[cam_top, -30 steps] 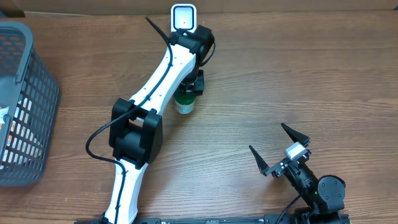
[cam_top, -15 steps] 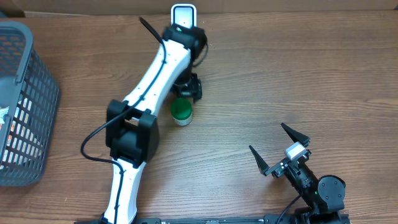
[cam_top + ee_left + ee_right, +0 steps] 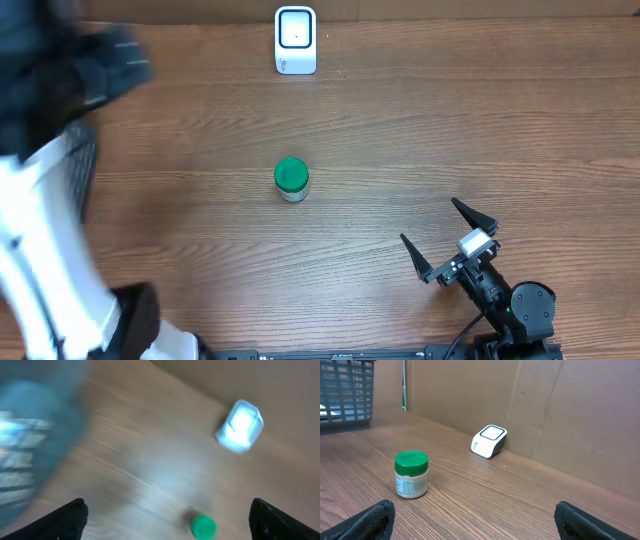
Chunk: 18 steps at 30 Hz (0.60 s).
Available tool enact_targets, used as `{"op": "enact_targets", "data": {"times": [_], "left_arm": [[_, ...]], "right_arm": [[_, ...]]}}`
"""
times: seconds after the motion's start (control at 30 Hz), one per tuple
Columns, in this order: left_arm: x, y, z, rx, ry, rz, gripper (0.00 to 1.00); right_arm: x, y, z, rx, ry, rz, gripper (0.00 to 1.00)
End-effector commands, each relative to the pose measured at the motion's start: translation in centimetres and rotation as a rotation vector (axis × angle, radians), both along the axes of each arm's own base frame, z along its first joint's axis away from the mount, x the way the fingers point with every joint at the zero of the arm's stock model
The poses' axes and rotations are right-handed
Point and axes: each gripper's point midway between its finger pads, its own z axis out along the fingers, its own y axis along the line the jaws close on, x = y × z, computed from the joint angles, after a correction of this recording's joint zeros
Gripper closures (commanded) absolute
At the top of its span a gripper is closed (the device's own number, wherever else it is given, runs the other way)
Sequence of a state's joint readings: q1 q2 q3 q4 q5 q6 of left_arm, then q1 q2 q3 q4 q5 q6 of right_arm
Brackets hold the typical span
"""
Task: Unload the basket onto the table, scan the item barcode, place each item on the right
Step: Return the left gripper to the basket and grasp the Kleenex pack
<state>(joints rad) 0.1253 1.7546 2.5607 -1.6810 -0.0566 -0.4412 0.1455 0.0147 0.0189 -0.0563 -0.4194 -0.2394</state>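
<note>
Left gripper (image 3: 167, 512), item one: on my left wrist feed I see its two black fingers at the lower left and lower right corners, spread wide with nothing between them. That feed is heavily blurred. On the overhead feed the left arm (image 3: 40, 230) is a white and black smear down the left edge.

Right gripper (image 3: 429, 220), item two: it sits at the lower right of the overhead frame, black pointed fingers (image 3: 470, 212) splayed apart and empty, well clear of everything else.

Item three, the small jar with a green lid (image 3: 291, 178) and a pale label: it stands upright on the brown wooden table (image 3: 450, 120) near the centre of the overhead frame, held by nothing. My right wrist feed shows it at left of centre (image 3: 411, 475).

Item four, the white rounded barcode scanner (image 3: 296, 40): it is at the top centre of the overhead frame, well apart from the jar, against a brown cardboard wall (image 3: 560, 420).

Item five, a grey plastic mesh basket (image 3: 345, 390): it is at the upper left of my right wrist feed. I cannot make out its contents.
</note>
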Motion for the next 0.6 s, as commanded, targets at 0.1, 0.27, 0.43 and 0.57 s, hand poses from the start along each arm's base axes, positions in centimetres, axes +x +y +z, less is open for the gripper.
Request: {"op": "enact_targets", "data": {"times": [0.1,0.27,0.43,0.57], "left_arm": [[-6.0,13.3,0.4,0.004,-0.006,0.404,0.04],[-9.0,19.7,-3.8,-0.066,0.109,0.641,0.0],[-10.1,24.3,-9.8,-0.15,0.232,0.755,0.0],[-10.0,26.8,-14.6,-0.203,0.306,0.798,0.06]], "right_arm": [[-0.1,0.1,-0.2,0.004,0.0,0.008,0.0],[-0.1,0.1,-0.2,0.004,0.0,0.008,0.0],[-0.1,0.1,-0.2,0.004,0.0,0.008,0.0],[-0.1,0.2,-0.2,0.004,0.0,0.008,0.0]]}}
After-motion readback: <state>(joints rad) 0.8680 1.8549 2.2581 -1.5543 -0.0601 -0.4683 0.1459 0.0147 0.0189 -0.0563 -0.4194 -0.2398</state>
